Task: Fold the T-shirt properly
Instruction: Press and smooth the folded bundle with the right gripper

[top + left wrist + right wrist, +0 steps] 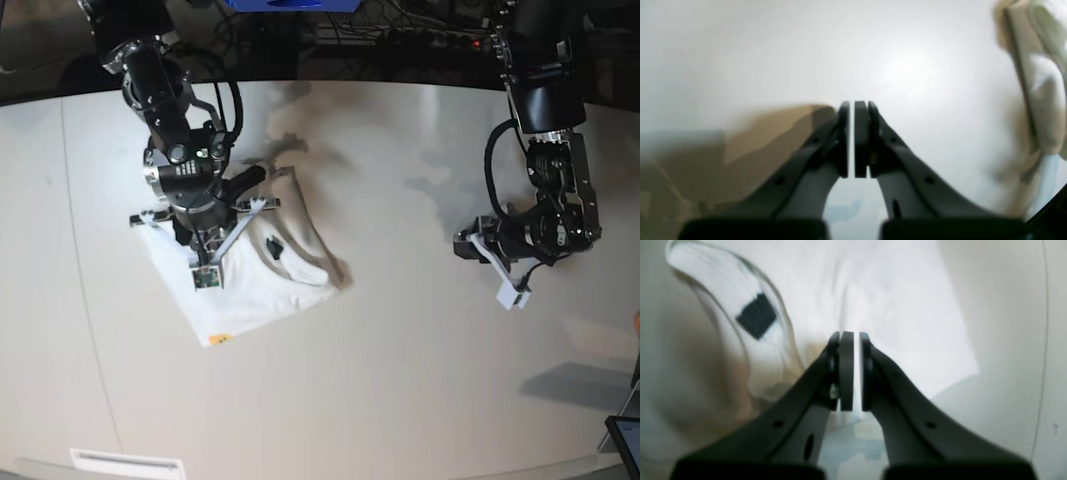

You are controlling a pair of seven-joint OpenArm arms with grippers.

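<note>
Folded white cotton T-shirt [262, 275] with black neck label [756, 316] lies on the pale tabletop [400, 350].
Right gripper [853, 371] hovers directly above it, clenched, grasping nothing — left gripper [855, 140] well apart, likewise clenched and empty.

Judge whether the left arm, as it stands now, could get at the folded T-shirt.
Probably not without a long reach: the left hand, shut, sits far across the bare table from the T-shirt. Nothing lies between, but the right hand already hangs over the shirt.
</note>
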